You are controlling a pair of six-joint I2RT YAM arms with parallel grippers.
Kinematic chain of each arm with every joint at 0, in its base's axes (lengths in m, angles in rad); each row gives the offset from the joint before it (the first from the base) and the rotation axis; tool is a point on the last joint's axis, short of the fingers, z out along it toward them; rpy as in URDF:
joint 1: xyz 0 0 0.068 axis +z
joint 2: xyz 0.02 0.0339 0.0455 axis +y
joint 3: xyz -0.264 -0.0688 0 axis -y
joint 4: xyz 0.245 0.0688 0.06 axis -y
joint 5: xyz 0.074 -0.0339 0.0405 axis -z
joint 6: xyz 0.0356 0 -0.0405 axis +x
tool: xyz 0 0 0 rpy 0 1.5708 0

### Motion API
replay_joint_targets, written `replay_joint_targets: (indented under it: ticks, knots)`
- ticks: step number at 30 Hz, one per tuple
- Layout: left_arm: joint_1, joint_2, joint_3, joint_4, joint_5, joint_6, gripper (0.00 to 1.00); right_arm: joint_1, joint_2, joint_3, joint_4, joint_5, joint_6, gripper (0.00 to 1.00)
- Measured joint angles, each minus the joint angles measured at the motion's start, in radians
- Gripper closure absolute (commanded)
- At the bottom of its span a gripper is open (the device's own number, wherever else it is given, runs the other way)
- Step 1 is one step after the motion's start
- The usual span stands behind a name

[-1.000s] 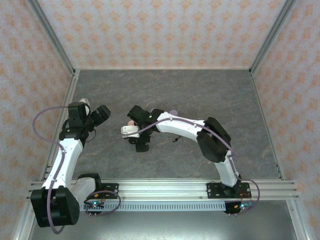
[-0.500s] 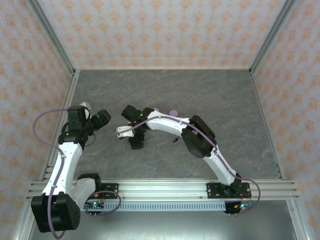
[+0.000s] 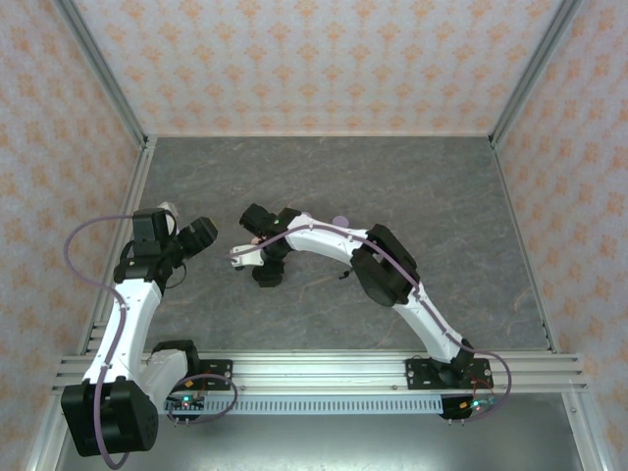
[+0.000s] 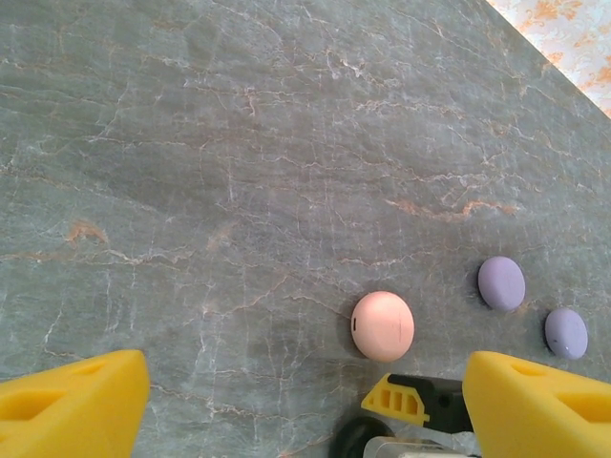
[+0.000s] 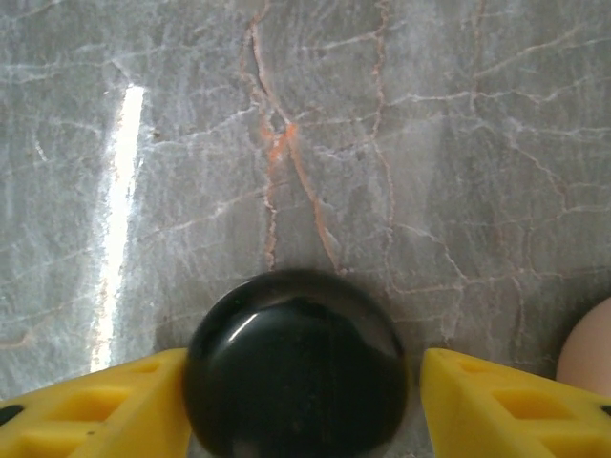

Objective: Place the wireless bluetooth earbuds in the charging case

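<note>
Charging case [image 5: 296, 367], black glossy puck, on table [image 5: 382, 143] left of centre, pink puck [image 4: 383, 325] near. Right gripper [image 5: 305, 391] half-spread around it: one finger touching, other just beside, nothing clamped. Likely light, hard, slick dome; grip low across widest girth. Left gripper [image 4: 305, 405] wide, empty, by left edge

no readable txt, labels, brands or nos
</note>
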Motion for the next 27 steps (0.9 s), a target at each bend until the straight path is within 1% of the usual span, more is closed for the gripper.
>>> replay_joint_targets:
  ticks: [2,6,9,12,15,20,22,25,27]
  knots:
    - [0.000,0.000,0.000,-0.003,0.003,0.000,0.15,0.001,0.000,0.000,-0.001,-0.003,0.010,0.51]
    - [0.000,0.000,0.005,-0.010,0.027,0.008,0.15,-0.006,-0.020,-0.030,0.033,-0.006,0.040,0.52]
    - [0.000,0.000,0.027,-0.018,0.064,0.028,0.17,-0.023,-0.093,-0.135,0.107,-0.006,0.076,0.52]
    - [0.000,-0.002,0.064,-0.019,0.132,0.048,0.20,-0.047,-0.222,-0.261,0.184,0.001,0.113,0.52]
    - [0.000,-0.010,0.093,-0.012,0.237,0.053,0.23,-0.068,-0.385,-0.367,0.259,0.022,0.140,0.52]
    - [-0.004,-0.024,0.148,0.018,0.451,0.047,0.24,-0.073,-0.659,-0.505,0.406,0.066,0.171,0.52]
    - [-0.019,-0.026,0.175,0.022,0.520,0.043,0.24,-0.072,-0.732,-0.537,0.452,0.084,0.178,0.51]
    - [-0.074,-0.026,0.223,0.023,0.612,0.041,0.24,-0.072,-0.813,-0.566,0.502,0.098,0.183,0.51]
    - [-0.117,-0.023,0.248,0.023,0.654,0.041,0.27,-0.072,-0.839,-0.568,0.520,0.101,0.182,0.51]
